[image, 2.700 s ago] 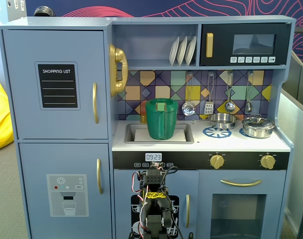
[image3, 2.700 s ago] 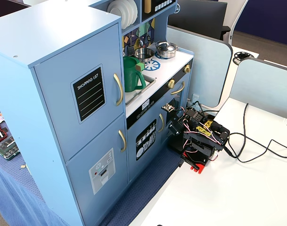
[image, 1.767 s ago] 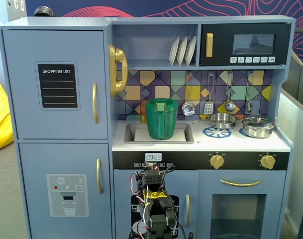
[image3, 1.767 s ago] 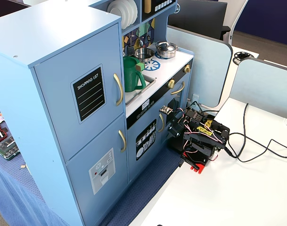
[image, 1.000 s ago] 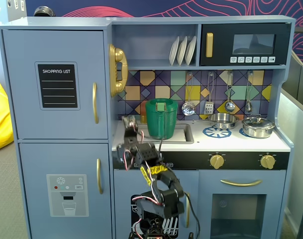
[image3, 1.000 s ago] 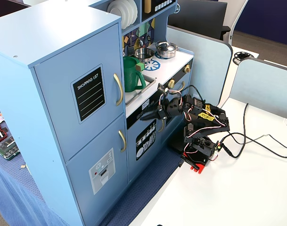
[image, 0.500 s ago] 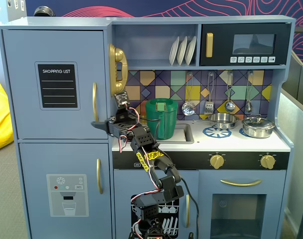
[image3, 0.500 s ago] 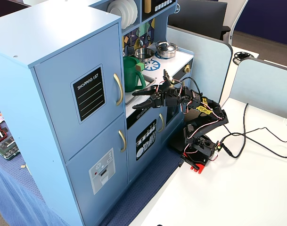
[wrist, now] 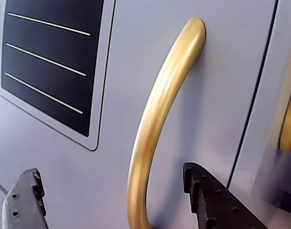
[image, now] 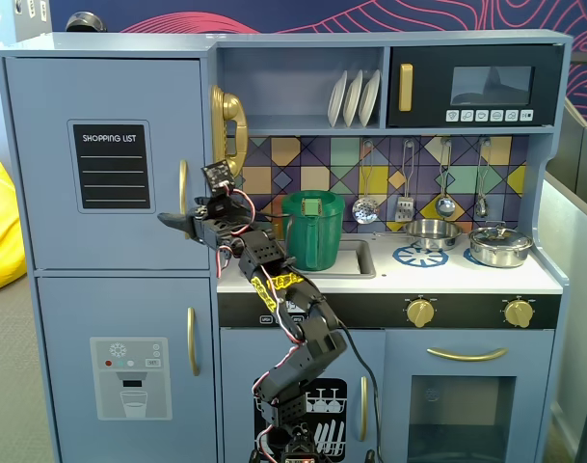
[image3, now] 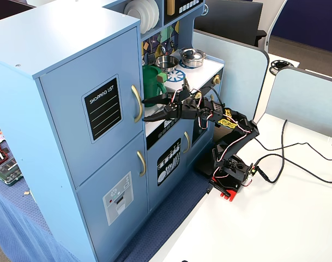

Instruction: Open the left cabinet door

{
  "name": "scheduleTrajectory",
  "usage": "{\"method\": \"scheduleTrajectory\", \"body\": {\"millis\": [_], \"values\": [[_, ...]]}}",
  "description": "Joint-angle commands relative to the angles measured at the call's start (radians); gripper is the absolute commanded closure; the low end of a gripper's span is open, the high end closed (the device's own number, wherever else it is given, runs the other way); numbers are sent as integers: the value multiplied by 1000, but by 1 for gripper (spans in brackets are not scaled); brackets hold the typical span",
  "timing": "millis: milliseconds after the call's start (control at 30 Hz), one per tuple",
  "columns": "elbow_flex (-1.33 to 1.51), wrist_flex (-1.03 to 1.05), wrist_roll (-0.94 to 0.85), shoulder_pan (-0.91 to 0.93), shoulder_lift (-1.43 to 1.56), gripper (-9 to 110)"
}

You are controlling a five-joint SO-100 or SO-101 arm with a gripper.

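Observation:
The left cabinet door point(image: 110, 87) is blue-grey with a black "SHOPPING LIST" panel point(image: 111, 166) and a vertical gold handle point(image: 183, 183). It sits flush and shut in both fixed views point(image3: 73, 82). My gripper point(image: 177, 224) is open, with its tips at the handle's lower part. In another fixed view the gripper point(image3: 145, 109) reaches in from the right, just off the handle point(image3: 137, 102). In the wrist view the handle point(wrist: 159, 105) curves down between the open jaws of the gripper point(wrist: 111, 171), nearer the right finger point(wrist: 207, 200). Neither finger touches it.
Below is the blue door with the water-dispenser graphic point(image: 129, 376) and its own gold handle point(image: 191, 340). A green pitcher point(image: 312, 230) stands in the sink behind the arm. A gold phone point(image: 227, 125) hangs beside the door. Cables point(image3: 296, 158) lie on the white table.

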Motion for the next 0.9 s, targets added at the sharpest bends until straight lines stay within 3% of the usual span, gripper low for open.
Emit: {"method": "scheduleTrajectory", "body": {"millis": [0, 400, 867], "values": [[-98, -55, -29, -9, -49, 70], [-155, 11, -146, -155, -100, 72], [-144, 126, -259, -357, 43, 77]]}}
